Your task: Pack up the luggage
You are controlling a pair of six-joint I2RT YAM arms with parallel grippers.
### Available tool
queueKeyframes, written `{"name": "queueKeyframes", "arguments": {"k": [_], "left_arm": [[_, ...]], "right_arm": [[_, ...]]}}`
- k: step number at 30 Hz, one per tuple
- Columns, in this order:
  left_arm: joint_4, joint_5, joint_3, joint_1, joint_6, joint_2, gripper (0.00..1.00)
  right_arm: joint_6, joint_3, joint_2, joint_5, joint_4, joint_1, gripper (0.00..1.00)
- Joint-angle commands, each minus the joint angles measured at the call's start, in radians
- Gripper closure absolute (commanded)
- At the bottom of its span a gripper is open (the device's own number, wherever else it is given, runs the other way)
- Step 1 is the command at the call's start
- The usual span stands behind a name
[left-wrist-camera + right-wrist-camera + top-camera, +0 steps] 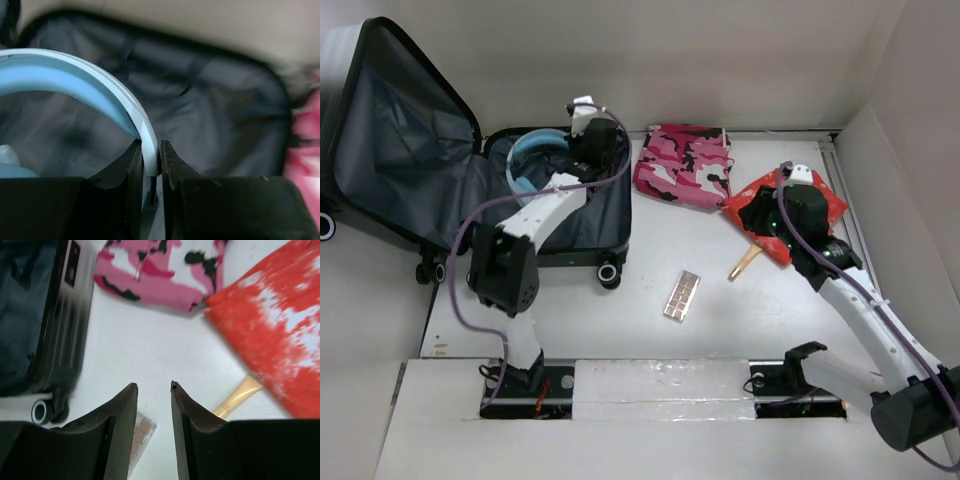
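- Top external view: the luggage (395, 150) lies open at the far left corner of the counter (770, 320), its lid standing out past the left edge and its grey lining showing.
- Over the open base, the left gripper (575, 155) reaches in, and its arm crosses and hides part of the lining.
- Light-blue headphones (530, 150) sit inside the base beside that gripper.
- A pink camouflage cloth (682, 165) lies at the far edge just right of the luggage. A small palette (682, 295) lies alone mid-counter.
- Toward the right edge, a red-and-white fan (738, 208) lies with its wooden handle (745, 264) pointing at the near edge. The right gripper (758, 218) hangs over it, covering its middle.
- Left wrist view alone shows the grip: the left gripper (160, 150) is pinched nearly closed on the headphones' (75, 75) band, above the lining.
- Right wrist view alone shows the right gripper (154, 387) partly open with nothing between its jaws, over bare counter.
- That view also shows a luggage wheel (42, 410) at left, plus the palette (140, 432), handle (237, 395), fan (280, 340) and cloth (160, 275).
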Motion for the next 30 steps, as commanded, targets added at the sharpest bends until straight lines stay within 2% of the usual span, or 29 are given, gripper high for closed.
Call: {"name": "queueKeyframes", "arguments": {"k": [1,3,4,5,8,9,10,13,14,17,19,22,26,28,30], "left_arm": [[-0.098,-0.055,0.032,0.036,-0.066,0.097,1.00],[-0.109,-0.055,0.032,0.045,-0.075,0.130,1.00],[-0.109,-0.055,0.032,0.045,-0.088,0.153,0.94],[-0.120,-0.055,0.032,0.045,-0.104,0.162,0.78],[-0.138,-0.034,0.032,0.054,-0.158,0.173,0.51],[-0.138,-0.033,0.015,0.054,-0.178,0.162,0.39],[-0.120,-0.012,-0.038,0.042,-0.193,0.113,0.36],[0.013,0.040,-0.150,0.005,-0.215,0.001,0.32],[0.038,0.103,-0.183,-0.004,-0.227,-0.040,0.32],[0.176,0.221,-0.331,-0.063,-0.243,-0.217,0.31],[0.248,0.241,-0.431,-0.145,-0.243,-0.329,0.31],[0.282,0.254,-0.508,-0.275,-0.224,-0.408,0.31],[0.328,0.348,-0.600,-0.384,-0.233,-0.461,0.31],[0.366,0.434,-0.643,-0.395,-0.253,-0.484,0.31],[0.388,0.455,-0.704,-0.406,-0.264,-0.528,0.31]], "right_arm": [[0.004,-0.025,0.024,0.005,0.074,0.070,0.61],[0.030,-0.039,0.060,0.046,0.042,0.104,0.63],[0.044,-0.063,0.071,0.116,0.028,0.132,0.63],[0.067,-0.073,0.080,0.168,0.008,0.146,0.61],[0.151,-0.149,0.108,0.296,-0.021,0.169,0.48],[0.177,-0.169,0.129,0.311,-0.021,0.169,0.38],[0.191,-0.195,0.143,0.322,-0.021,0.169,0.37],[0.251,-0.209,0.215,0.331,-0.021,0.169,0.35],[0.266,-0.220,0.234,0.351,-0.021,0.169,0.35],[0.320,-0.220,0.306,0.374,-0.030,0.154,0.40],[0.334,-0.211,0.341,0.374,-0.039,0.153,0.42],[0.345,-0.200,0.375,0.374,-0.039,0.130,0.51],[0.355,-0.176,0.403,0.347,-0.050,0.097,0.54],[0.355,-0.166,0.412,0.293,-0.050,0.077,0.57],[0.371,-0.166,0.424,0.276,-0.049,0.077,0.58]]}}
